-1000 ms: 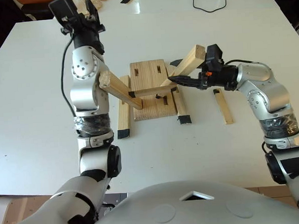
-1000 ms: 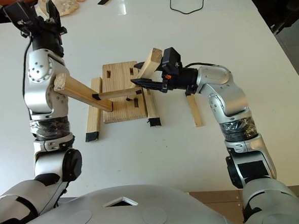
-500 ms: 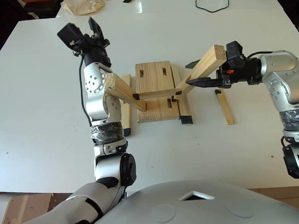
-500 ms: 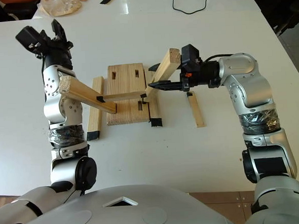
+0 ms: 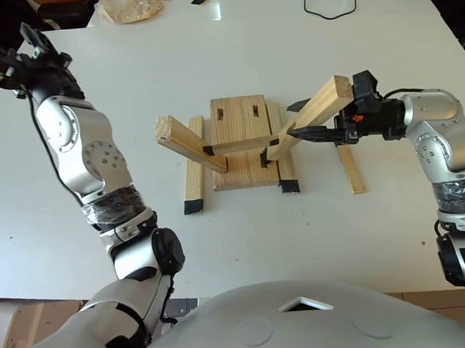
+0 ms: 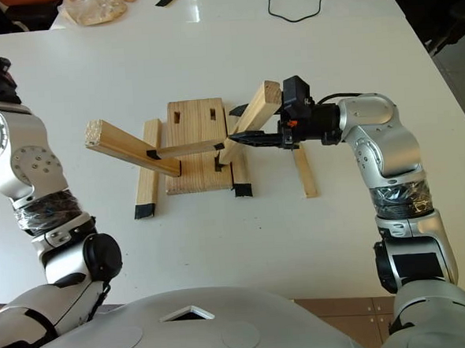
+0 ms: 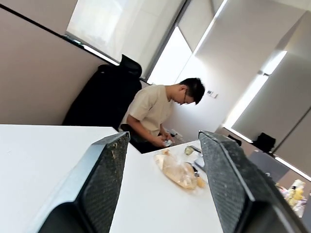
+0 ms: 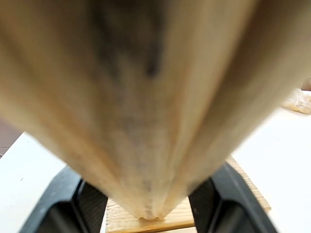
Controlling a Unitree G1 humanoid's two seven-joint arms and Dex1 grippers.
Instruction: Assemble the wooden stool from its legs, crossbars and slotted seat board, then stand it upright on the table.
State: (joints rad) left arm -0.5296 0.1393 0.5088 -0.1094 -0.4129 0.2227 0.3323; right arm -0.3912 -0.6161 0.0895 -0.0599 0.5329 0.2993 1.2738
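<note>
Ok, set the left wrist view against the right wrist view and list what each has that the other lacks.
Left wrist view: the left gripper, open and empty, and a dark chair beyond the table. Right wrist view: the right gripper shut on a leg, with a strip of seat board past it. Both: the white table. The bag lies on it in the left wrist view; a blurred patch in the right wrist view may be the same bag.

The white tabletop (image 5: 245,244) in front of the pale slotted wooden seat board (image 5: 236,111) leaves me passing room. Above it, two tilted wooden legs (image 5: 185,142) and their thin crossbar (image 5: 242,145) bar my way.
</note>
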